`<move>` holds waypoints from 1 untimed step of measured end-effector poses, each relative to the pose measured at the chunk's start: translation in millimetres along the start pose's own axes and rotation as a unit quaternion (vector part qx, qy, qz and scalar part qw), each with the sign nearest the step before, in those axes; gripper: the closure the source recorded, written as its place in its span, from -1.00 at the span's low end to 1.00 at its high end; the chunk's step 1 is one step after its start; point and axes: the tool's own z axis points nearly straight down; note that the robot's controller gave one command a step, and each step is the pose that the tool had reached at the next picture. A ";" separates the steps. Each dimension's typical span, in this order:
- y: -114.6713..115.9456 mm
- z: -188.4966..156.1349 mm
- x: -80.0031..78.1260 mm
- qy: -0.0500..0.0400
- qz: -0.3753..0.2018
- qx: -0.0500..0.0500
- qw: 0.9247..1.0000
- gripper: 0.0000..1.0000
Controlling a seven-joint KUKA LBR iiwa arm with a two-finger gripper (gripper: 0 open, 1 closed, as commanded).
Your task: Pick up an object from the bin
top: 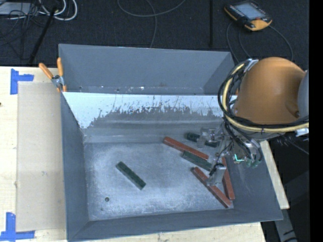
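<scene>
Evidently the claw (218, 166) hung low over crossed brown bars (211, 185) at the bin's (151, 84) right, probably for their raised edges; wide or narrow, I couldn't tell. A green bar (130, 175) lay well apart.

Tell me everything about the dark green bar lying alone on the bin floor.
The dark green bar is a short, flat, straight-edged strip with a matte look. It lies flat on the bin floor, angled from upper left to lower right, left of centre. Nothing touches it but the floor; the reddish-brown sticks lie well to its right.
</scene>
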 end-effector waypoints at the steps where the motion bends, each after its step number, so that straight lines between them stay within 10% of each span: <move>1: 0.0 -4.0 -1.4 -0.004 0.000 0.000 1.000 -1.00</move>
